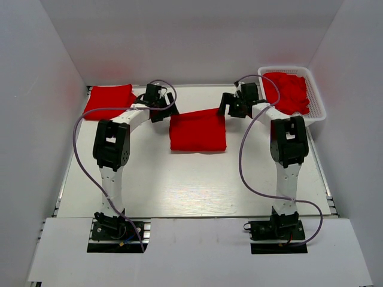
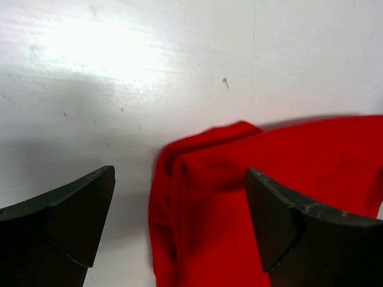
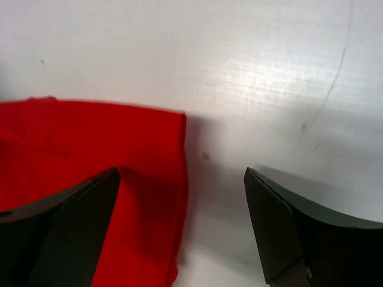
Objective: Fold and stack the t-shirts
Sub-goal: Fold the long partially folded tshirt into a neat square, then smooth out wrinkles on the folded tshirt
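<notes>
A folded red t-shirt (image 1: pixel 197 130) lies flat in the middle of the table. My left gripper (image 1: pixel 163 109) is open over its far left corner; in the left wrist view (image 2: pixel 180 209) the shirt's corner (image 2: pixel 239 197) lies between the fingers. My right gripper (image 1: pixel 230 107) is open over its far right corner; in the right wrist view (image 3: pixel 182 215) the shirt's edge (image 3: pixel 90 143) lies under the left finger. Another folded red t-shirt (image 1: pixel 108 100) lies at the far left. More red t-shirts (image 1: pixel 293 91) fill the basket.
A white plastic mesh basket (image 1: pixel 317 110) stands at the far right corner. White walls enclose the table (image 1: pixel 191 185) on three sides. Purple cables loop from both arms.
</notes>
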